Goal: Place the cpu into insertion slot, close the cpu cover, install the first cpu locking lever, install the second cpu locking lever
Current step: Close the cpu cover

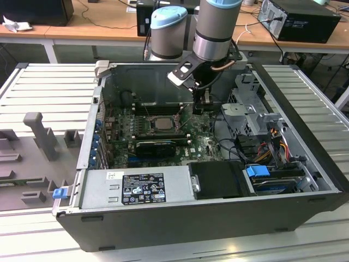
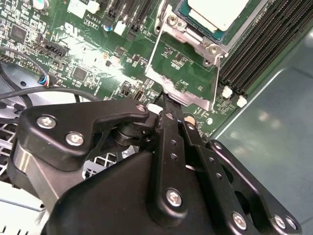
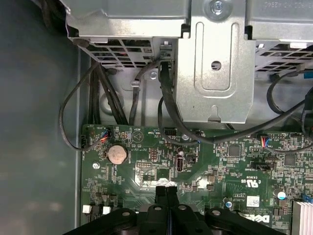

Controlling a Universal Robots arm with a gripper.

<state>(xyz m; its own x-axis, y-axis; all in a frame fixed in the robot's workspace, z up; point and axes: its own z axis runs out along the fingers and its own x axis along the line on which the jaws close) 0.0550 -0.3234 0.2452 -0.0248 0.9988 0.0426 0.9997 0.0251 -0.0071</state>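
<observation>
The gripper, fingers pressed together with nothing seen between them, has its tip touching the free edge of the cpu cover. The cover lies swung open just beside the insertion slot, and the cpu sits seated and uncovered in that slot. Around the slot spreads the green motherboard inside an open computer case, which rests on a slatted grey table with wooden desks beyond.

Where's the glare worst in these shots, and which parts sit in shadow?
Second wrist view: a white glare patch washes out part of the motherboard, and the cpu top shines pale. First wrist view: a hotspot on the board by the gripper; the case panel is dim. Exterior view: even light, case interior shaded.
</observation>
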